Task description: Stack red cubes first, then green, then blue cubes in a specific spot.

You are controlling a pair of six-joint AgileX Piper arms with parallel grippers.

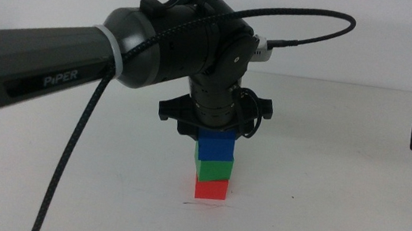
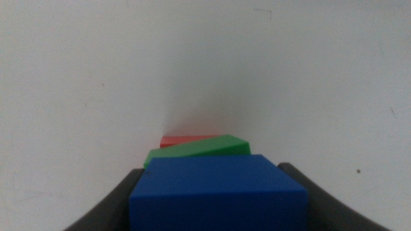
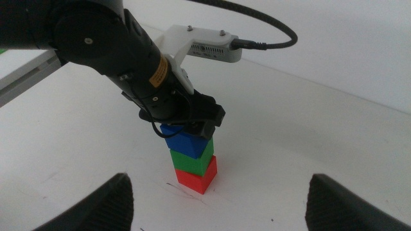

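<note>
While the white table (image 1: 355, 191) takes up most of every view, the largest thing on it is the left arm (image 1: 54, 56), a dark grey Piper reaching in from the left side of the middle view with a braided cable (image 1: 73, 154) hanging off its wrist. Its left gripper (image 1: 216, 137) points down at a slant over a three-cube tower — the jaws stand on either side of the blue cube (image 1: 215, 146), pinching it, as the left wrist view shows with the cube filling the gap between both dark jaws.

The right gripper (image 3: 218, 199) waits well apart at the table's right side, its jaws spread wide with nothing between them; it looks across at the tower.

The stack itself: the blue cube sits on top, touching the green cube (image 1: 212, 168) beneath it, which rests on the red cube (image 1: 211, 189) at the bottom. The three are slightly turned against each other, the green one showing a skewed edge under the blue in the left wrist view.

Smallest of all, a thin dark pen line (image 1: 206, 205) marks the tabletop just in front of the red cube — right at its base.
</note>
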